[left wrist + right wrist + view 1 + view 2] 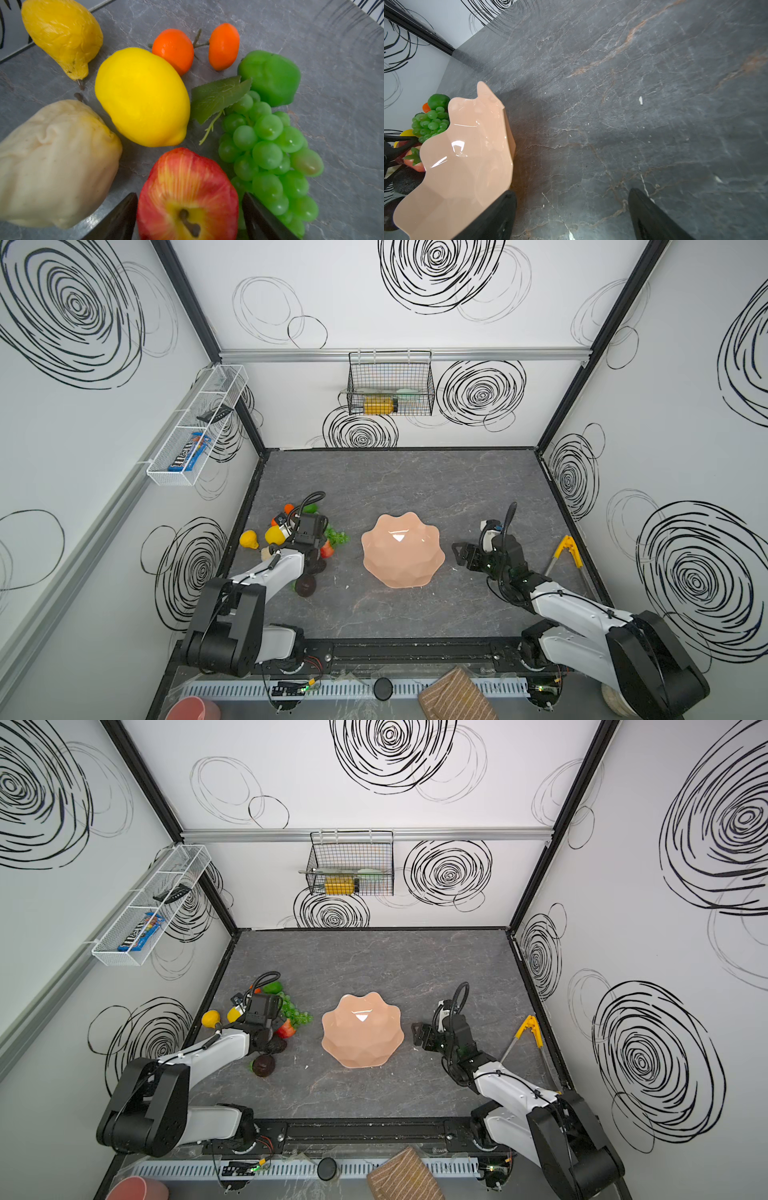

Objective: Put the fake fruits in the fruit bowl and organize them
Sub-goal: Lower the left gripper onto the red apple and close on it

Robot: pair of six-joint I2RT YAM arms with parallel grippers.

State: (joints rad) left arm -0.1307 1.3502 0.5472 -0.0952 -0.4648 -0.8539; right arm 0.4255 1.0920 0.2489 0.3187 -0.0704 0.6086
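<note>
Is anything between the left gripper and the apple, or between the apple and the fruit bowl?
Nothing separates the left gripper from the red apple; its fingers flank it. Toward the fruit bowl, the grape bunch and strawberry lie beside the apple.

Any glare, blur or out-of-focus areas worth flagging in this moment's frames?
In both top views, a white glare patch sits on the fruit bowl. In the left wrist view, the apple nearest the lens is soft and the lemon is crisper. In the right wrist view, glare streaks cross the fruit bowl.
</note>
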